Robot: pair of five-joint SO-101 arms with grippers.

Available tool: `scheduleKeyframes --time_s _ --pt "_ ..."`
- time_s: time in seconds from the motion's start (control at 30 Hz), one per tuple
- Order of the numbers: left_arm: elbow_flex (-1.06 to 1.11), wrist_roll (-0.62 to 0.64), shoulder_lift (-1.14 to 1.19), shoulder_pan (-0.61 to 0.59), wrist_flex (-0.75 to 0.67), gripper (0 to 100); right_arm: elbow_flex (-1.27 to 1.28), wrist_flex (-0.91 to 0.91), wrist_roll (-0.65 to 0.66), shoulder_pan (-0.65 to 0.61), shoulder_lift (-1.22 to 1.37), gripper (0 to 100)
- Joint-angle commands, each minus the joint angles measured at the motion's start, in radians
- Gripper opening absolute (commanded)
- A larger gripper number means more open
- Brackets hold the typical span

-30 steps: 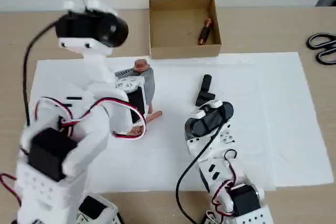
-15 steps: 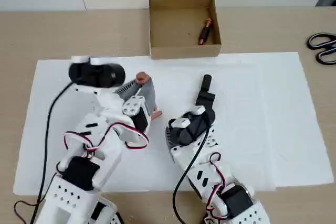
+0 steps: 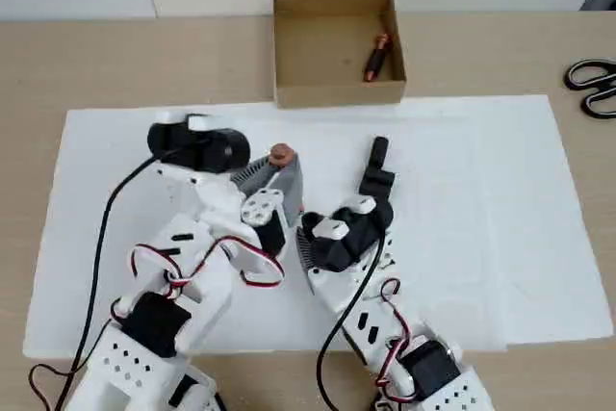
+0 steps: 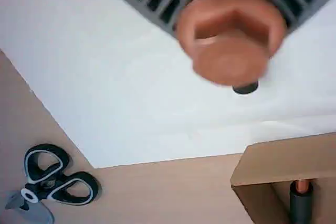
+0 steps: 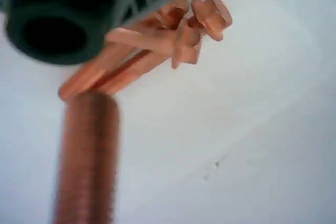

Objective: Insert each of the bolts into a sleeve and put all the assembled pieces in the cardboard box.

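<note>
Both arms have swung in toward each other since a second ago, so this looks like the mating step. Now the left gripper (image 3: 272, 178) is clamped on a bolt (image 3: 280, 153), and the right gripper (image 3: 306, 243) grips a sleeve (image 5: 52, 32). Next it needs the threads lined up with that bore, I'd guess. The right wrist view catches three spare bolts (image 5: 157, 40) on the paper (image 3: 481, 238), while overhead you get the box (image 3: 332, 93) with one finished piece (image 3: 375, 57).

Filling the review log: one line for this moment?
left gripper: shut on copper hex-head bolt | right gripper: shut on black tubular sleeve | cardboard box: one assembled piece inside | loose bolts: on white paper
</note>
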Motion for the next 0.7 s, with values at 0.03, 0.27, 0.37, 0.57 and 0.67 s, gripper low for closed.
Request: scheduleKeyframes --time_s 0.03,0.27,0.37,0.57,0.67 --pt "-0.007 -0.009 -0.023 0.009 0.009 0 0.006 -0.035 -0.014 -0.028 -0.015 0.4" --pt "0.007 -0.009 -0.023 0.020 0.026 0 0.008 -0.035 -0.011 -0.076 -0.015 0.4" --pt "0.010 -0.009 -0.023 0.020 0.026 0 0.008 -0.035 -0.009 -0.076 -0.015 0.4" --pt "0.007 -0.009 -0.025 0.020 0.037 0 0.008 -0.035 -0.009 -0.074 -0.015 0.4" --pt "0.004 -0.009 -0.025 0.020 0.054 0 0.008 -0.035 -0.009 -0.070 -0.015 0.4"
